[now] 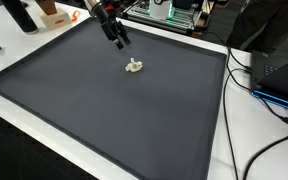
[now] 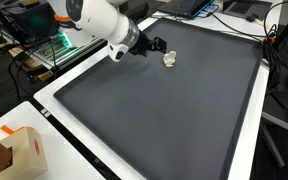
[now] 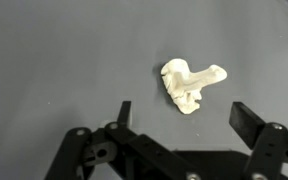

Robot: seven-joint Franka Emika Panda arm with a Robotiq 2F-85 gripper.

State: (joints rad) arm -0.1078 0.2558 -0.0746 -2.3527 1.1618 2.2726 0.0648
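Note:
A small cream-white lumpy object [image 1: 134, 67] lies on the dark grey mat [image 1: 104, 110]; it also shows in an exterior view [image 2: 170, 59] and in the wrist view [image 3: 189, 86]. My gripper [image 1: 119, 42] hangs above the mat a short way from the object, also seen in an exterior view [image 2: 158, 45]. In the wrist view its two black fingers [image 3: 184, 115] stand wide apart with nothing between them. The object lies just beyond the fingertips, not touched.
The mat [image 2: 164, 110] sits on a white table [image 1: 219, 150]. Cables [image 1: 269, 95] run along one side. An orange and white box [image 2: 19, 150] stands near a corner. Electronics and clutter [image 1: 169, 12] line the far edge.

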